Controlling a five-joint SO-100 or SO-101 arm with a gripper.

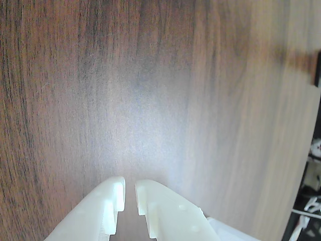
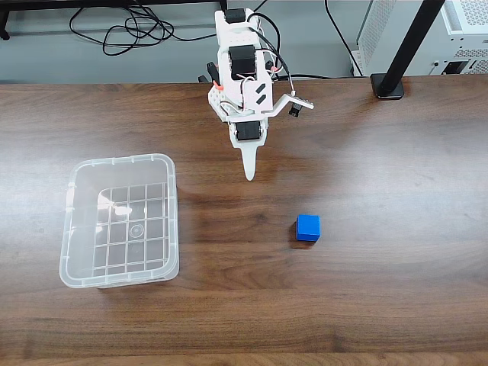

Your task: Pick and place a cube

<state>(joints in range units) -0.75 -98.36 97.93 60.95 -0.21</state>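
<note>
The small bright-blue cube (image 2: 308,227) lies on the dark wooden table, right of centre in the fixed view. My white gripper (image 2: 249,174) points down at the table behind and to the left of the cube, well apart from it. In the wrist view the gripper (image 1: 129,190) comes in from the bottom edge, its two white fingers nearly together with nothing between them and bare wood below. The cube is outside the wrist view.
A clear plastic bin (image 2: 122,160) with a gridded floor stands empty at the left of the table. A black stand base (image 2: 389,85) sits at the back right, with cables (image 2: 122,34) behind the table. The table edge (image 1: 301,165) runs down the right of the wrist view.
</note>
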